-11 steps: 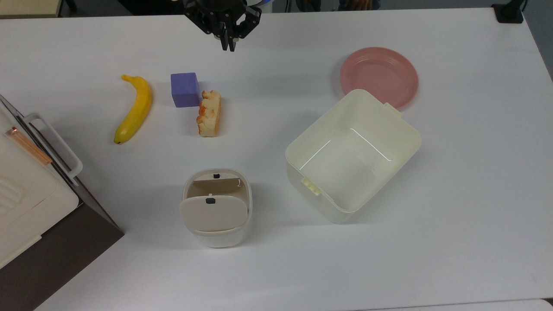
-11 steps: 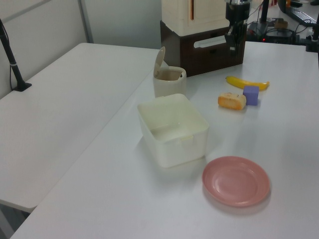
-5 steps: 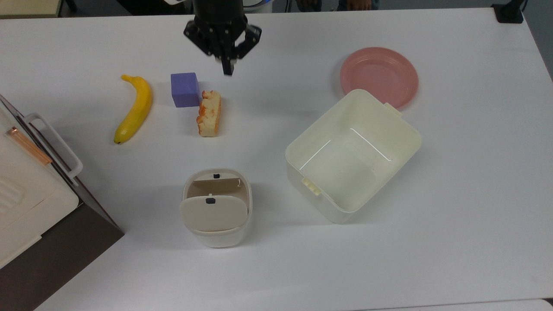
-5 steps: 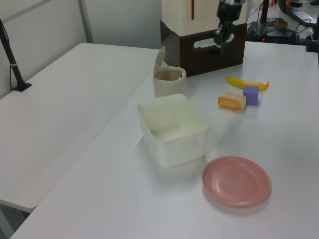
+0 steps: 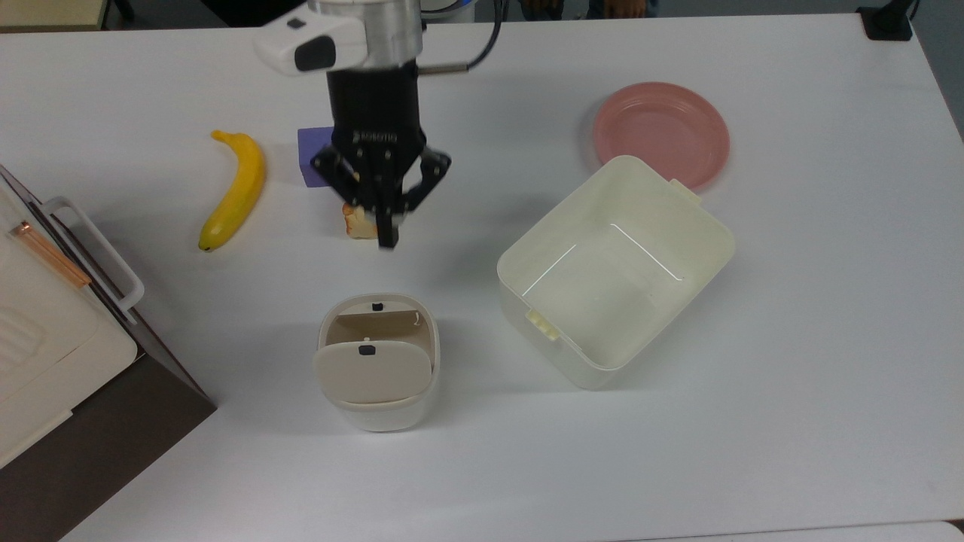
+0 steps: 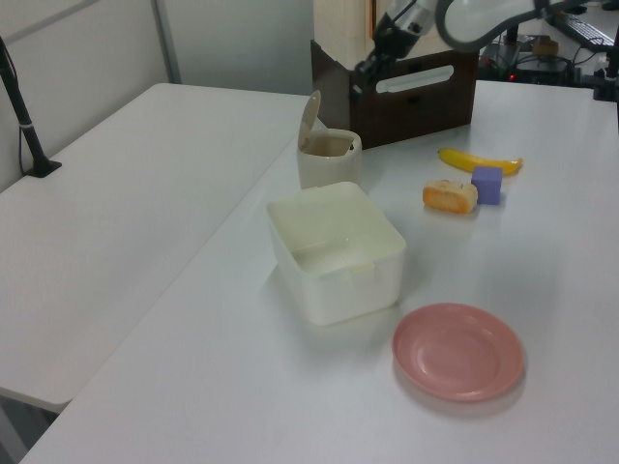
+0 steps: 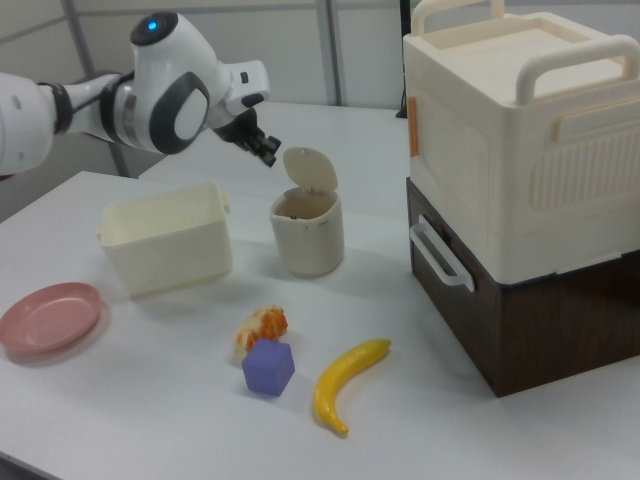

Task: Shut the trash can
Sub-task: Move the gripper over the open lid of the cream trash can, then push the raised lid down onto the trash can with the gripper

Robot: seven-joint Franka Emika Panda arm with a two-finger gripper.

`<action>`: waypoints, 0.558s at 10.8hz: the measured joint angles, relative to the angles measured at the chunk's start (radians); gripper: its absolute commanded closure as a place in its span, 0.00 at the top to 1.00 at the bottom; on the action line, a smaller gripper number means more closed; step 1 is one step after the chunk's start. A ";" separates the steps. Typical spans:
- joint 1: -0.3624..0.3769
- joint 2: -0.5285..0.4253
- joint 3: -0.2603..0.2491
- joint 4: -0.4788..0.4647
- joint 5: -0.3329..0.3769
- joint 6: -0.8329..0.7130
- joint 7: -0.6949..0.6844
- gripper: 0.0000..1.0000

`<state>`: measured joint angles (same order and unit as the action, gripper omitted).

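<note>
Trash can (image 5: pixel 376 361): stood on the white counter (image 5: pixel 791 361) with its beige flap lid (image 7: pixel 308 169) raised upright, beside the lidless cream tub (image 5: pixel 614 271) at the top view's right. Gripper (image 5: pixel 385 239): black fingers (image 5: pixel 387 223) pressed together on nothing, hanging above the counter clear of the can, toward the top view's upper side; in the right view, just left of the raised lid. Also on the counter: banana (image 5: pixel 233 188), purple block (image 7: pixel 268 367), bread piece (image 6: pixel 450 196), pink plate (image 5: pixel 661 132).

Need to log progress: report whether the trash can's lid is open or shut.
Open. The trash can's beige lid stands raised above the rim in the right view, and the top view shows the bin's inside behind it.
</note>
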<state>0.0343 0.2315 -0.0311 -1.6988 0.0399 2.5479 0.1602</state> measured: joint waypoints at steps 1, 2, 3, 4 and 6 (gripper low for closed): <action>0.000 0.040 -0.001 0.033 0.000 0.085 0.000 0.00; 0.000 0.077 -0.003 0.077 0.000 0.138 0.000 0.00; -0.001 0.112 -0.005 0.123 0.000 0.169 0.000 0.00; -0.001 0.142 -0.006 0.162 0.000 0.192 0.000 0.00; -0.001 0.199 -0.025 0.230 0.000 0.209 0.000 0.00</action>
<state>0.0330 0.4301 -0.0562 -1.4684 0.0398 2.7565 0.1602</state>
